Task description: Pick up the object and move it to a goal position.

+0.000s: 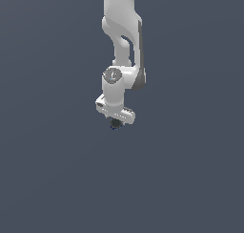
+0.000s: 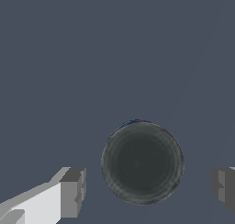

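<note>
The object (image 2: 142,162) is an upright can with a dark, flat round top and a thin blue tint along one edge. In the wrist view it lies between the two grey fingertips (image 2: 73,193), with a gap showing on each side of it. My gripper (image 2: 149,192) is open and not touching it. In the exterior view the white gripper (image 1: 116,121) points down from the arm, and the object (image 1: 114,126) shows as a tiny dark spot just under the hand.
A plain dark grey-blue surface (image 1: 190,179) fills both views. No other objects, containers or edges show.
</note>
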Robot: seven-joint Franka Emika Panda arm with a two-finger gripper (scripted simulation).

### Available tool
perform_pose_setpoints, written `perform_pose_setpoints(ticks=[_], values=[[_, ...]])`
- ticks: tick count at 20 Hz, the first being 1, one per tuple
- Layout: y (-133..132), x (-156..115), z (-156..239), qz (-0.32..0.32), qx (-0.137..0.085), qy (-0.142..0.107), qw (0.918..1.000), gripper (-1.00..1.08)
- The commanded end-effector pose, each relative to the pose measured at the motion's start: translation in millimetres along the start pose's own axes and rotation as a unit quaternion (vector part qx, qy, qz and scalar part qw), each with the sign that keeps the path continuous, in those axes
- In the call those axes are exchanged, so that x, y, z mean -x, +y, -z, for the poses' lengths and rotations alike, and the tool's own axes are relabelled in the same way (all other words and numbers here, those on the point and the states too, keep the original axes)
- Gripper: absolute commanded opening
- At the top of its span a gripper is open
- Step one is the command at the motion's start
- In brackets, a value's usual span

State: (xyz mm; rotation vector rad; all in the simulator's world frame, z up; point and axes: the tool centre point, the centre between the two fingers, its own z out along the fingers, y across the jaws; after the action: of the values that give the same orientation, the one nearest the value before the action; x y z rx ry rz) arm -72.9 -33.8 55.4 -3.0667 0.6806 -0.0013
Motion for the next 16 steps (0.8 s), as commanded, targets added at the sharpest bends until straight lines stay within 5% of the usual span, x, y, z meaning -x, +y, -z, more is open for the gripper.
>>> perform_pose_setpoints(ticks=[1, 12, 13, 16], values=[[1, 1, -10, -0.001, 0.000, 0.000, 1.0000, 1.00], [1, 1, -42, -0.003, 0.000, 0.000, 1.0000, 1.00], [1, 1, -42, -0.003, 0.000, 0.000, 1.0000, -1.00], [1, 1, -42, -0.003, 0.000, 0.000, 1.0000, -1.00]])
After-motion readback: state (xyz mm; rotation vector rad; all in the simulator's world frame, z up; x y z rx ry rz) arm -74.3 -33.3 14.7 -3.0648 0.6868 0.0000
